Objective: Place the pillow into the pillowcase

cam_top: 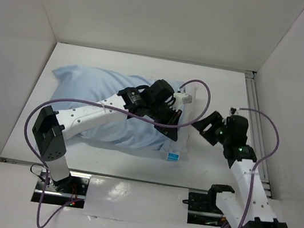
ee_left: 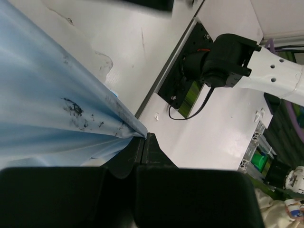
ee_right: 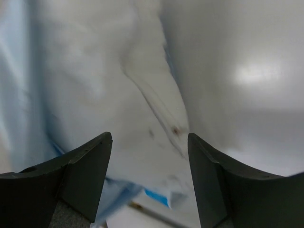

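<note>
The light blue pillowcase (cam_top: 87,86) lies left of centre and bulges with the pillow inside it. The white pillow (cam_top: 180,141) sticks out a little at the case's right end, and its blue-and-white tag (cam_top: 172,156) shows at the near corner. My left gripper (cam_top: 172,123) is at that open end, shut on the pillowcase's edge (ee_left: 128,126), which it pulls taut. My right gripper (cam_top: 201,125) is open just right of the pillow's end. In the right wrist view the open gripper (ee_right: 149,137) faces the white pillow (ee_right: 95,71) and the tag (ee_right: 159,197).
An aluminium rail (cam_top: 256,130) runs along the table's right side. White walls close in the table at the left, back and right. The purple cables (cam_top: 199,87) arc over both arms. The right arm's base (ee_left: 228,57) shows in the left wrist view.
</note>
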